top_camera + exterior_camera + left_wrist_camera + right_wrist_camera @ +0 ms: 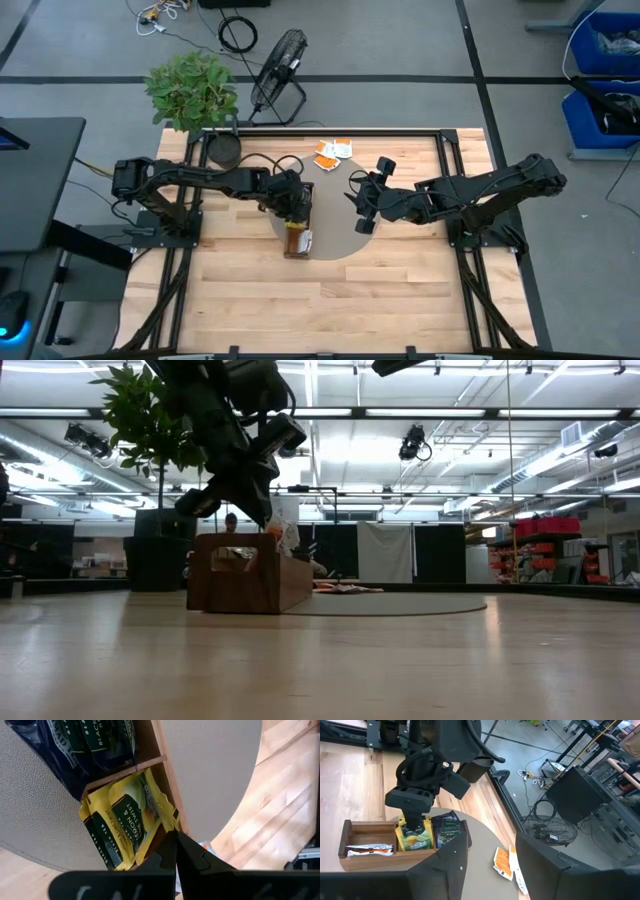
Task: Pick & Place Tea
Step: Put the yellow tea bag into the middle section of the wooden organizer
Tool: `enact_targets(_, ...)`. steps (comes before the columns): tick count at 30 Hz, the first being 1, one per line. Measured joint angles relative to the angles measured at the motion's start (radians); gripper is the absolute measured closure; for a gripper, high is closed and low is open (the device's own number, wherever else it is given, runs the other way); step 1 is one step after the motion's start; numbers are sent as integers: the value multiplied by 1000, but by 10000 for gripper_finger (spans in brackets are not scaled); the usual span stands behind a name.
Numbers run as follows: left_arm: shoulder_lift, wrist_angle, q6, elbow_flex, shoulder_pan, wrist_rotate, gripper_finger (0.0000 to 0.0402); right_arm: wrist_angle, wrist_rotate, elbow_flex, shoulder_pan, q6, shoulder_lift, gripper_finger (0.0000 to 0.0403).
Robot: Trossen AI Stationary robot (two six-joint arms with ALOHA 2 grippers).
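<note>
Currently left claw point(175, 851) pinched closed over yellow-green sachets point(127, 822) in tray point(367, 859) mid-compartment; right claw point(362, 203) half-open, empty, nr tabletop point(400, 290) centre.

A pale wooden desk point(400, 290) stands on a grey floor point(90, 40) crossed by dark lines; a potted plant point(190, 90) sits at its far left corner, a black floor fan point(278, 65) just behind; blue bins point(605, 60) stand at the far right; long ceiling lights point(420, 412) run overhead; a black curtain point(440, 552) hangs at the back.
</note>
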Motion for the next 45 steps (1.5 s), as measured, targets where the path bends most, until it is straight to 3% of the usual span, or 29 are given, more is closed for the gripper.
enact_targets(6,0,2,14,0,-4,39,400,0,0,0,0,1,0,230)
enact_targets(26,0,-1,23,0,-4,-7,400,-1,0,0,0,0,0,230)
enact_targets(45,67,53,14,1,-13,33,399,-5,-21,0,0,5,0,230)
